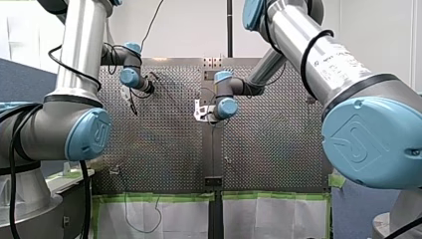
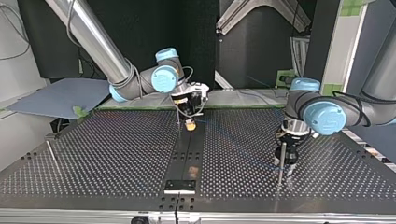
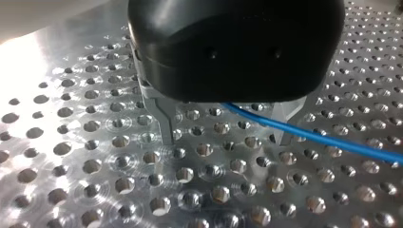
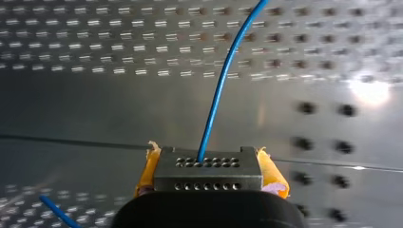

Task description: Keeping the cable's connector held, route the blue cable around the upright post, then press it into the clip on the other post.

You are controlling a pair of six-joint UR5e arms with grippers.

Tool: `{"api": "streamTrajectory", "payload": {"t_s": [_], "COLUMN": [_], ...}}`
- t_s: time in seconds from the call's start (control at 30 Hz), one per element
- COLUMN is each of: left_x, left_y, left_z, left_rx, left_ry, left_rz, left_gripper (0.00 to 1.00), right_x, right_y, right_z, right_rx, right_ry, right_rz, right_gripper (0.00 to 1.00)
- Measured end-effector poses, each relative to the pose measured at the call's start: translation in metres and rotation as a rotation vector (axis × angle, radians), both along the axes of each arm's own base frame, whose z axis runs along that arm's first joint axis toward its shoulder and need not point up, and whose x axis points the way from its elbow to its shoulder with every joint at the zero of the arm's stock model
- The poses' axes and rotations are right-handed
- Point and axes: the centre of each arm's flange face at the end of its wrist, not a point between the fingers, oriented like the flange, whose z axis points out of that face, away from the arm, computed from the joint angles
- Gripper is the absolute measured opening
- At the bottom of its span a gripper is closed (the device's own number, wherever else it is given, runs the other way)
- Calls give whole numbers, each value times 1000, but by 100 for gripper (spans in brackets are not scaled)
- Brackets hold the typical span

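The only writing is a block of small print on my right arm's tube, too small to read. There is also an embossed maker's mark on the blue joint cap.

The perforated table has bare room on every side of the work. A dark strip runs down its middle to the edge nearest the top view's camera.

My right hand hangs low over the far end of that strip. Its yellow pads are closed on the two sides of the connector, a dark block with rows of small holes.

The blue cable leaves the connector's face and runs straight ahead of the hand, bending slightly to one side. A faint blue line, probably the same cable, slants across the table towards the top view's right.

My left hand sits there just above the table, right beside the upright post. Its metal fingers stand wide apart and grip nothing. The cable lies loose between them, slanting out past one finger and away over the holes.
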Motion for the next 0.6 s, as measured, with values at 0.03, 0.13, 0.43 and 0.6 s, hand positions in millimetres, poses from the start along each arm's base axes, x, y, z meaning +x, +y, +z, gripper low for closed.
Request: {"api": "streamTrajectory", "payload": {"t_s": [0.03, 0.13, 0.43, 0.6], "left_x": [0, 1, 3, 3], "left_y": [1, 2, 1, 1], "left_z": [0, -1, -21, -22], "left_rx": [-2, -4, 37, 43], "left_ry": [1, 4, 60, 63], "left_rz": [6, 14, 30, 33], "left_gripper": [98, 98, 98, 98], "right_x": [-1, -6, -17, -22], "right_y": [1, 4, 18, 32], "right_z": [-7, -23, -85, -126], "right_rx": [5, 19, 73, 99], "right_ry": [2, -1, 3, 30], "right_rz": [-3, -9, -14, -7], "right_gripper": [0, 0, 0, 0]}}
